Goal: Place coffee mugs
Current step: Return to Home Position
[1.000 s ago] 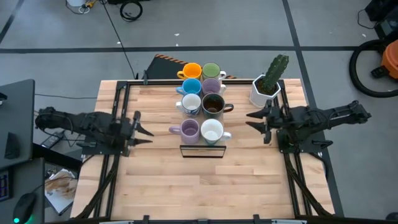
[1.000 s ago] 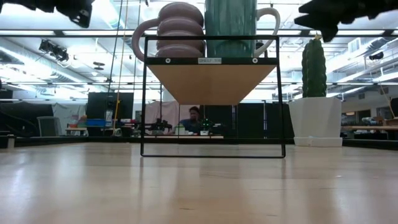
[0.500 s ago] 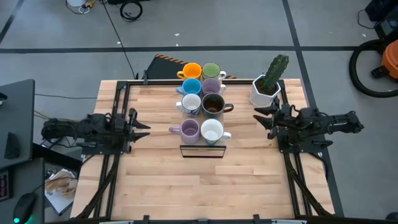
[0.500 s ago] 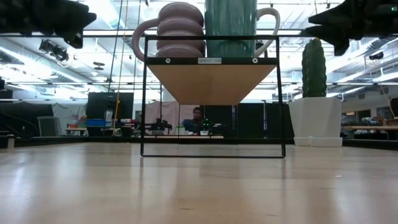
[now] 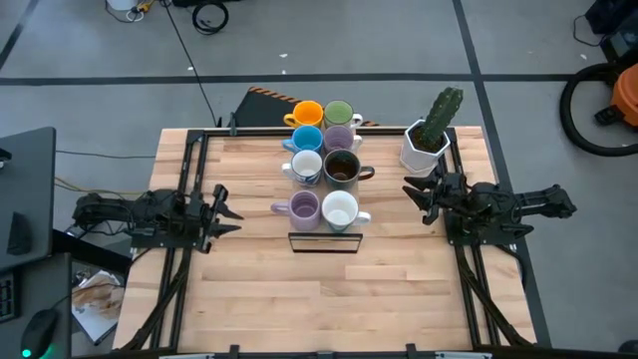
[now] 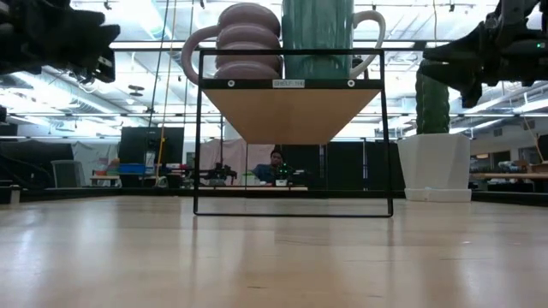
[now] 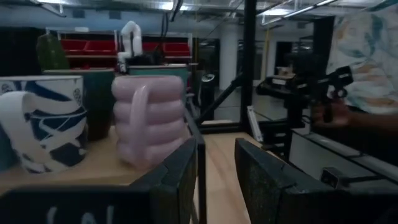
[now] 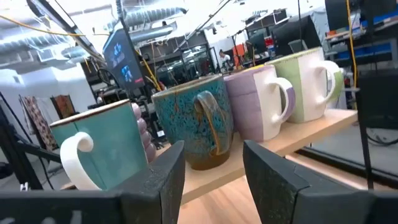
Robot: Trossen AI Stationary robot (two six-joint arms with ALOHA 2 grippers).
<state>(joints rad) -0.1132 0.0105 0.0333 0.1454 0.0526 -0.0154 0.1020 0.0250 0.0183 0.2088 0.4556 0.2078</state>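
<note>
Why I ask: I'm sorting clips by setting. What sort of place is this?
Most likely a robotics lab or workshop, not a home. A left arm and a right arm stand at a wooden table, bare ducts run under the ceiling, and red bins fill shelves in the background.

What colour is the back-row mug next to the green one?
That mug is orange; high view shows it best.

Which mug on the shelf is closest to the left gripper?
The ribbed pale purple ceramic mug, at the black-framed wooden shelf's corner facing the left gripper; every other mug stands farther from it.
</note>
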